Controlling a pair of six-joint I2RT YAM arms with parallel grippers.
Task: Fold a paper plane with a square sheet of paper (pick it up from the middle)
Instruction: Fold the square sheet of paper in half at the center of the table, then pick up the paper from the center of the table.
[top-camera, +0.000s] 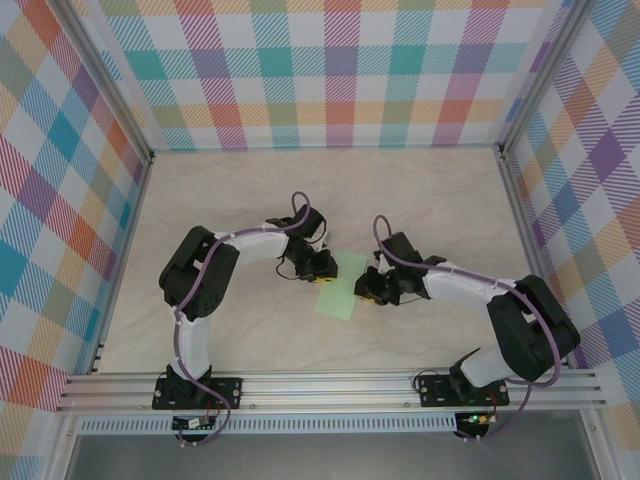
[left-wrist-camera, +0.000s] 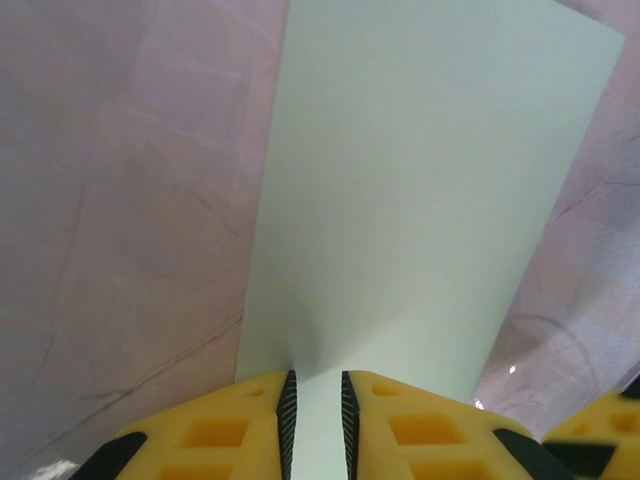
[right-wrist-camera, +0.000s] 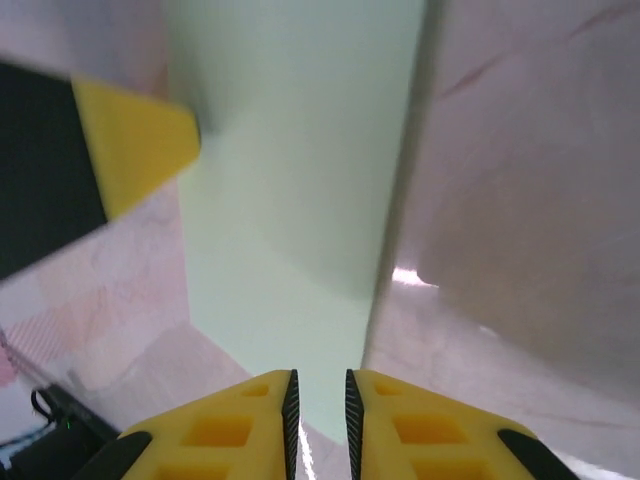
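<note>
Aluminium rail (top-camera: 330, 385) nearest; marbled beige table (top-camera: 250, 190); plaid walls (top-camera: 330, 70); mint paper (top-camera: 340, 292) centre.

The left arm (top-camera: 250, 240) and right arm (top-camera: 465, 287) have white shells, black joints and black base plates, each trailed by a purple cable (top-camera: 178, 345). Their fingers (left-wrist-camera: 215, 430) are yellow with ribbed black pads (right-wrist-camera: 290, 410)

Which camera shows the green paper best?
The left wrist view: the green paper looks big and sharp, edges clear. The top view shows it tiny and partly covered; the right wrist view shows a blurry strip.
</note>
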